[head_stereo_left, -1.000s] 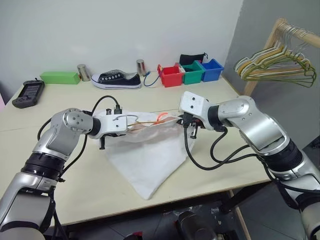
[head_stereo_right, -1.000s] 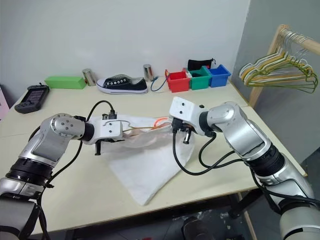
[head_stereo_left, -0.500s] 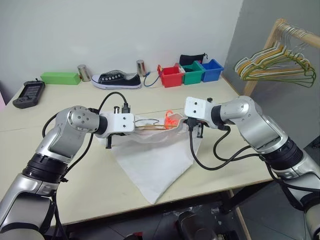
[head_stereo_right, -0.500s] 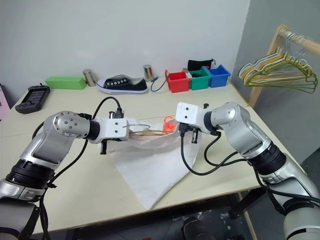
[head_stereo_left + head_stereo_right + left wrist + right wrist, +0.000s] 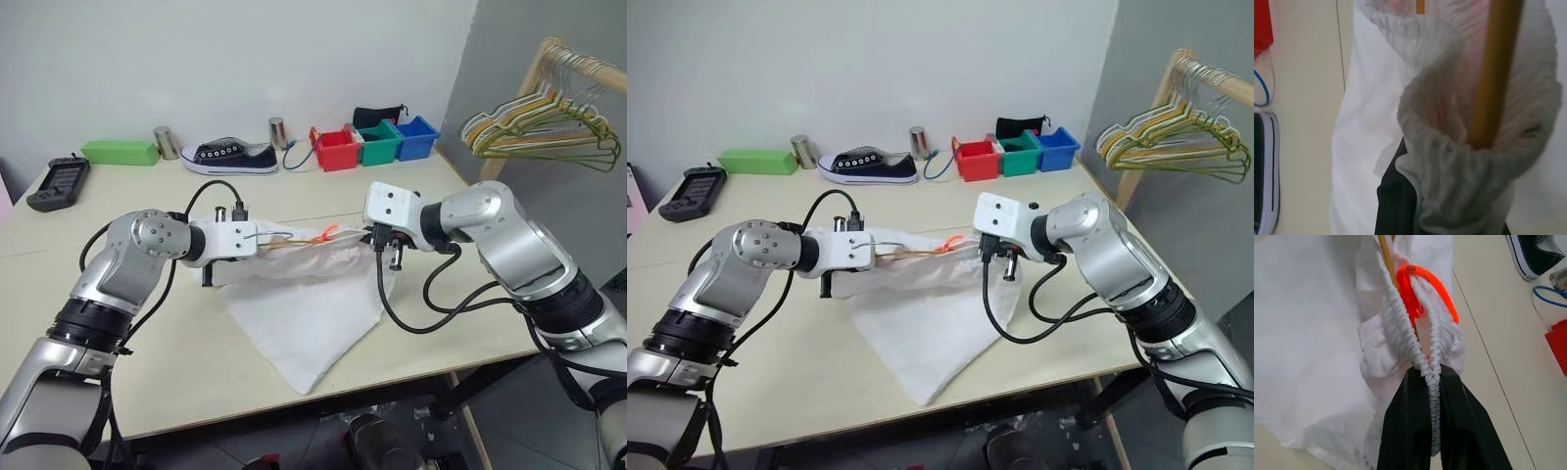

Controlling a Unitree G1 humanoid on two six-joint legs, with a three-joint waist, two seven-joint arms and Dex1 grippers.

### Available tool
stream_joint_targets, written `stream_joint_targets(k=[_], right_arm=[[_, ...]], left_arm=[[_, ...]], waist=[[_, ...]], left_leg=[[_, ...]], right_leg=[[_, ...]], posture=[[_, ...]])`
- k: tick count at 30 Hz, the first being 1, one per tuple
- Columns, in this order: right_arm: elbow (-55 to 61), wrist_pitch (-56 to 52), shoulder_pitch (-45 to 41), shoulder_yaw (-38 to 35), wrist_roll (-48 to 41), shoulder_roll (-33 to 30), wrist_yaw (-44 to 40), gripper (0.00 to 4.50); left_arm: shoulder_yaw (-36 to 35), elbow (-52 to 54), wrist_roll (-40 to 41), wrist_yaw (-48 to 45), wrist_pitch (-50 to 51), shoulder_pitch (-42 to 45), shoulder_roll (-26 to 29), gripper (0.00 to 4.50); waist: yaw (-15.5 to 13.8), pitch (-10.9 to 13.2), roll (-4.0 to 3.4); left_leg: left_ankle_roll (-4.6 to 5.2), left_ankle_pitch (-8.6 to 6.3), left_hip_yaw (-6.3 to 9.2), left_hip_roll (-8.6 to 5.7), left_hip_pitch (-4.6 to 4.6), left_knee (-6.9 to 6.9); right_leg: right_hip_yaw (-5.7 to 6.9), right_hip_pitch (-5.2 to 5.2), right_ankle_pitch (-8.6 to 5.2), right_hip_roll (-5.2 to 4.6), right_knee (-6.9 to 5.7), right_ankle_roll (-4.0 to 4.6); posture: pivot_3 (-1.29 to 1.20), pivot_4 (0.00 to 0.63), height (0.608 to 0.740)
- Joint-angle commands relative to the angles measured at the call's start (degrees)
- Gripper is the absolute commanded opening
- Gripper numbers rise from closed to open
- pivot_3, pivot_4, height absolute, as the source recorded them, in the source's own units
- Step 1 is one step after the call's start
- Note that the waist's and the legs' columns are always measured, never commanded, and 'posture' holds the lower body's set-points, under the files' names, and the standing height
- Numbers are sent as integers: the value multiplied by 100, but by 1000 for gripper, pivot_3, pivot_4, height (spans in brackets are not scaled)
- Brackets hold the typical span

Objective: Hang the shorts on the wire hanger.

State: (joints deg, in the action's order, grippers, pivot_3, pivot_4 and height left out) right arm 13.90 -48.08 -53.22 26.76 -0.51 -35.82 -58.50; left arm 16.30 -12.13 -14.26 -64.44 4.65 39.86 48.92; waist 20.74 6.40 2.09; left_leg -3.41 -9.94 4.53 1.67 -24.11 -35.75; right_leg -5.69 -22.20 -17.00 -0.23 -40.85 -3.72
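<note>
The white shorts [image 5: 304, 313] hang by their gathered waistband between my two grippers, just above the table [image 5: 147, 343], with one corner drooping toward the front edge. My left gripper [image 5: 261, 245] is shut on the left end of the waistband [image 5: 1459, 161]. The thin yellow-gold wire hanger [image 5: 290, 244] runs inside the waistband, and its wire [image 5: 1493, 73] passes into the bunched fabric at that gripper. My right gripper [image 5: 1427, 374] is shut on the right end of the waistband, beside the orange-red drawstring [image 5: 1425, 281]. Most of the hanger is hidden by fabric.
Along the back of the table stand a green box [image 5: 118, 151], two metal cans [image 5: 163, 142], a black sneaker [image 5: 233, 155] and red, green and blue bins [image 5: 377, 142]. A black handheld device [image 5: 57, 182] lies at far left. A wooden rack [image 5: 549, 59] with several hangers [image 5: 539, 127] stands to the right.
The waistband is stretched straighter between the grippers and the right gripper sits slightly further right. The orange drawstring loop, which stood up half a second ago, now lies flatter.
</note>
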Motion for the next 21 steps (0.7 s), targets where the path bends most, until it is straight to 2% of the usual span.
stream_joint_targets(k=[1, 3, 4, 7, 13, 20, 21], right_arm=[[345, -160, -136, -141, -74, 154, 139, 8], [292, -66, -157, -68, 48, 176, 230, 8], [274, -5, -157, -16, 103, 124, 219, 607], [302, 76, -136, 94, 238, -85, 159, 1380], [9, 620, -3, 456, 821, -555, 143, 2764], [-602, 1143, 190, 657, 1124, -500, 121, 4301], [-714, 1216, 194, 663, 1156, -475, 132, 4416]], left_arm=[[32, 87, -65, 69, 19, 328, -199, 0], [27, 139, -11, 26, 85, 391, -321, 0], [31, 163, -3, 10, 106, 415, -362, 0], [29, 165, -37, -3, 106, 439, -393, 0], [29, 256, 7, -43, 89, 483, -429, 0], [-37, 565, 112, -116, 156, 477, -425, 0], [-46, 613, 120, -124, 184, 467, -426, 0]], waist=[[1, 0, 0], [2, 0, 0], [4, 0, 0], [6, 0, 0], [22, 0, 0], [65, 0, 0], [65, 0, 0]], left_leg=[[0, 0, 1, 0, 0, 0], [0, 0, 1, 0, 0, 0], [0, 0, 0, 0, 0, -1], [0, 0, -1, -1, 0, -2], [0, 0, -1, 0, 0, 0], [0, 0, -1, 0, 1, -1], [0, 0, -2, 0, 1, -1]], right_leg=[[1, 0, 0, 0, 0, 0], [1, 0, 0, 0, -1, 0], [0, 0, 0, 0, 0, 0], [0, 0, 0, 0, 0, 0], [-1, -1, 0, 0, 2, 0], [-1, 1, 0, 0, 0, 0], [-2, 1, 0, 0, 0, 0]], posture=[[-267, 0, 740], [-279, 1, 740], [-279, 1, 740], [-279, 1, 740], [-280, 2, 740], [-257, 0, 740], [-249, 0, 740]])
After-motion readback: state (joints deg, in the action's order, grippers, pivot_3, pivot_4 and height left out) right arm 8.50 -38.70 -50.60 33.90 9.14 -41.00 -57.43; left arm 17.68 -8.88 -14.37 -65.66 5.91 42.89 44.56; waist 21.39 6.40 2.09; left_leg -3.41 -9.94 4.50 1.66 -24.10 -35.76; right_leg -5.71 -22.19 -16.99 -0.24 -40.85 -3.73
